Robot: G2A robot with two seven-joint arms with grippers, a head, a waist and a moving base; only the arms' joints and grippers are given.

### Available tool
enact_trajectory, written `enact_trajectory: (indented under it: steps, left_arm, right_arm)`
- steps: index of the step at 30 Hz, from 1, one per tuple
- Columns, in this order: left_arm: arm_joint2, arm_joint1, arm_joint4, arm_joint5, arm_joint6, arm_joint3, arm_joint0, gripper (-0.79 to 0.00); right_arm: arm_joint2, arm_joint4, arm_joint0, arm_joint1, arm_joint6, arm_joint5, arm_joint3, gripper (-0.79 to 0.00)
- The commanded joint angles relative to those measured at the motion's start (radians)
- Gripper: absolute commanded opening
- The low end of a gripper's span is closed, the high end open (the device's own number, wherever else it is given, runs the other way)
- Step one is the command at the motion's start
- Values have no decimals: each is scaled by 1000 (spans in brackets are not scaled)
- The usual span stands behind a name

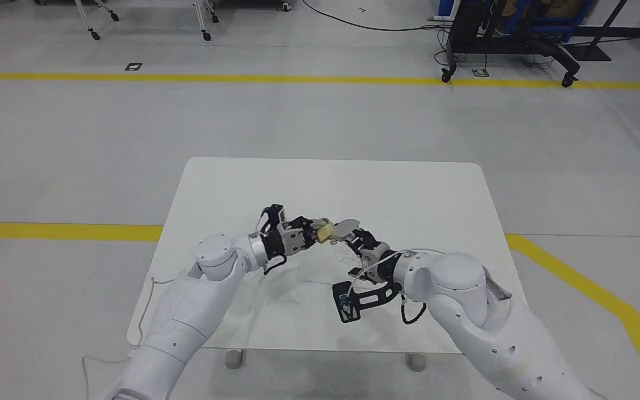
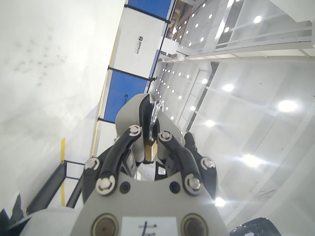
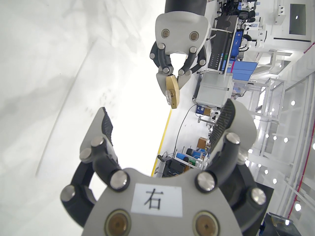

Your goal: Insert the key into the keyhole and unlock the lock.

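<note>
Left gripper clamps the lock; right gripper gapes empty beside it.
We judge the lock stiff, slick and dense: hold it by the flat sides.

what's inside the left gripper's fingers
A brass padlock, pinched in the left gripper, keyhole end toward the open right gripper. The fingers cover its far end.

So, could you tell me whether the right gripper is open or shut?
Open: the right gripper has its fingers spread wide, holding nothing.
</note>
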Motion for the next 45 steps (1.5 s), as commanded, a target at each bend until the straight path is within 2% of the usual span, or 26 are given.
enact_trajectory:
  steps: [1, 4, 6, 8, 9, 10, 11, 15, 18, 27, 38, 44, 45]
  left_arm:
    - [-2, 0, 29, -53, 46, -16, 13, -785]
    - [-6, 0, 44, -98, 61, -34, 25, -785]
    - [-9, 0, 52, -125, 64, -42, 31, -785]
    - [-11, 1, 72, -156, 75, -50, 38, -785]
    - [-11, 1, 73, -165, 77, -54, 41, -785]
    - [-13, 1, 79, -174, 85, -56, 43, -785]
    - [-14, 1, 85, -179, 92, -58, 44, -785]
    - [-19, 0, 123, -228, 144, -68, 50, -785]
    - [-12, 1, 191, -272, 176, -82, 59, -785]
    - [1, 0, 225, -284, 145, -94, 69, -785]
    - [1, 1, 244, -298, 103, -95, 67, -785]
    - [2, -2, 214, -284, 82, -79, 62, -785]
    - [1, -3, 200, -280, 81, -73, 59, -785]
  right_arm:
    - [0, 0, 0, 0, 0, 0, 0, 0]
    - [0, 0, 0, 0, 0, 0, 0, 0]
    - [26, 130, -21, -4, -72, 59, 28, 0]
    - [56, 272, -41, -6, -144, 65, 72, 0]
    - [72, 337, -43, -7, -173, 50, 98, -114]
    - [82, 385, -44, -6, -198, 30, 121, -529]
    - [88, 412, -42, -5, -216, 6, 136, -785]
    - [77, 416, -29, 4, -212, -128, 168, -785]
    - [66, 435, -13, 3, -175, -169, 199, -785]
    - [33, 542, 79, -16, -96, -125, 285, -785]
    - [12, 589, 146, -23, -86, -112, 345, -785]
    - [15, 605, 143, -21, -179, -75, 347, -785]
    - [20, 595, 135, -18, -201, -61, 341, -680]
